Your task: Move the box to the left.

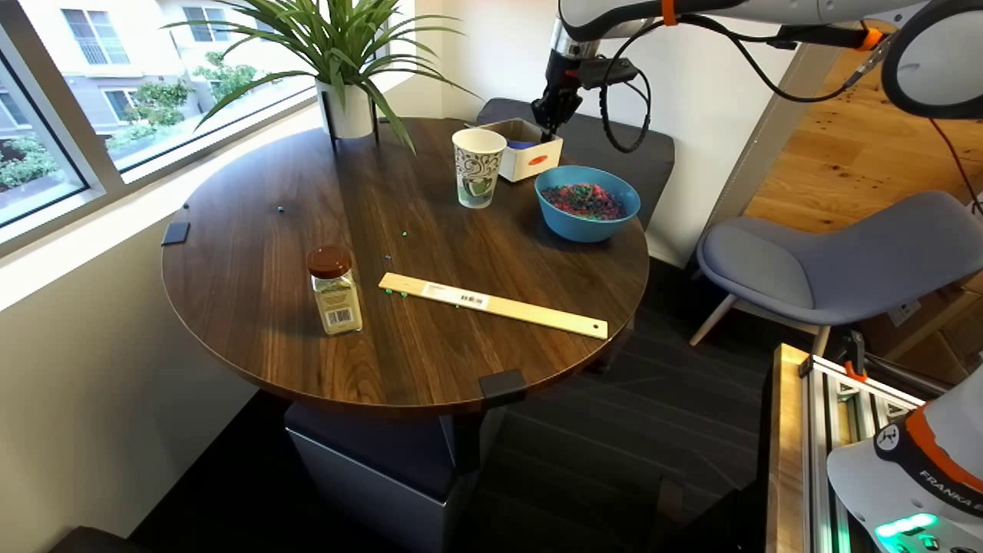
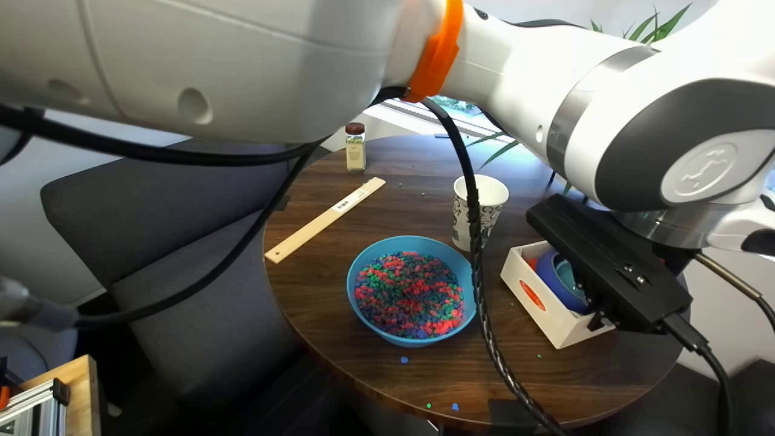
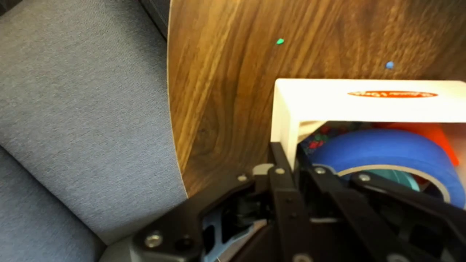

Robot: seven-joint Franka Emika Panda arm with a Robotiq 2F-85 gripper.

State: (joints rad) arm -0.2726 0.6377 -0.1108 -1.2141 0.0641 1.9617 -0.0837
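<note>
In the wrist view, the nearly closed gripper (image 3: 290, 154) pinched the box's (image 3: 327, 103) nine-o'clock wall (image 3: 283, 120); slow, level sliding seemed wisest.

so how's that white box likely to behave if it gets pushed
The white box looks fairly stiff: its walls stand straight. Being low and broad, it should slide rather than tip. With the hand gripping just one wall, it may swivel.
</note>
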